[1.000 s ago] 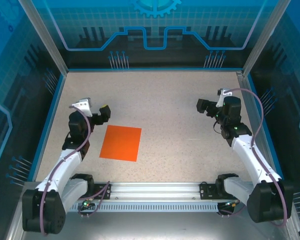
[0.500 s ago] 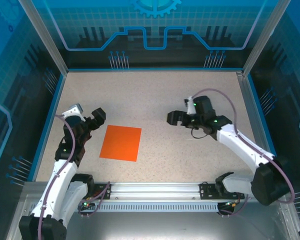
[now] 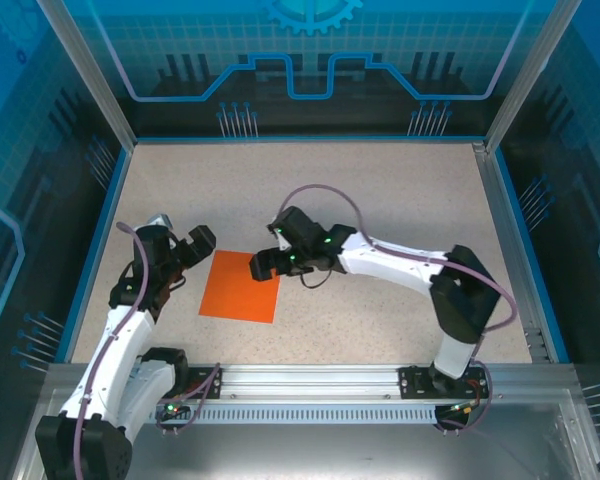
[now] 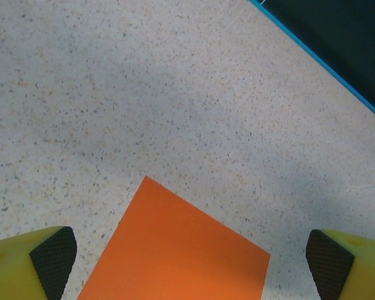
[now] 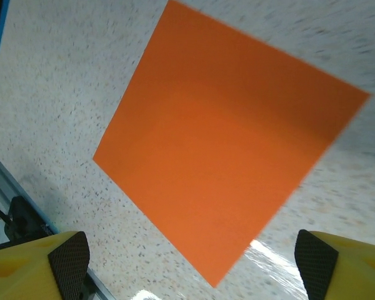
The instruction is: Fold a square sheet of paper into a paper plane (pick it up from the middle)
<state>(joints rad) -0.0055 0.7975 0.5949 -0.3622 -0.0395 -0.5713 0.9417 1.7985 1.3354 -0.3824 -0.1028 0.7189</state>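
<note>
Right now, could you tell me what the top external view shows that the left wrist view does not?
Top external: both arms, the right gripper over the far right corner of the square sheet of paper, the left gripper just left of it. Left wrist: the left gripper's black pads close up, wide apart. Both: the orange sheet lying flat on the speckled table.

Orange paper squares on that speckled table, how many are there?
1. The flat, bright orange square sheet of paper lies left of centre on the speckled table. I see no second one hidden.
</note>
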